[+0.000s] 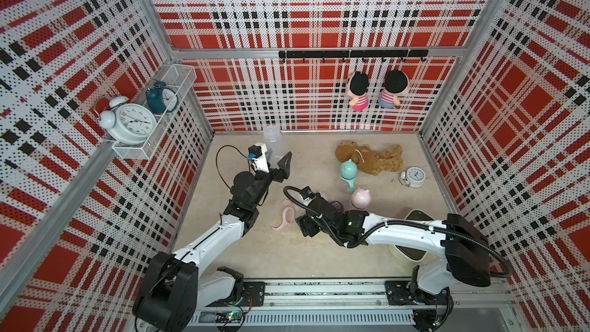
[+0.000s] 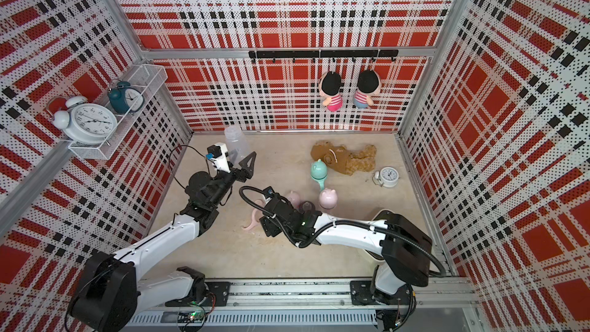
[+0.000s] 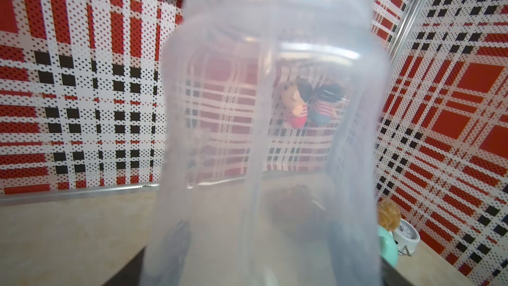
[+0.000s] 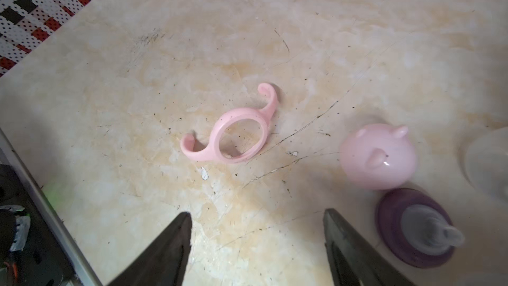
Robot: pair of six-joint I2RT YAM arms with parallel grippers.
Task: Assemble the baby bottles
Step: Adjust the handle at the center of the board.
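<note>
Clear bottle (image 3: 275,133) fills left wrist view. Left gripper (image 1: 281,158) clamped on its lower end, bottle raised off table, well apart from pink handle ring (image 4: 237,140). Ring lies flat on table. Right gripper (image 4: 257,213) jaws apart, nothing between, hovering near ring. Pink eared cap (image 4: 378,156) near ring; purple teat collar (image 4: 415,228) just beside cap. Mint-capped bottle (image 1: 348,175) farther from ring.
</note>
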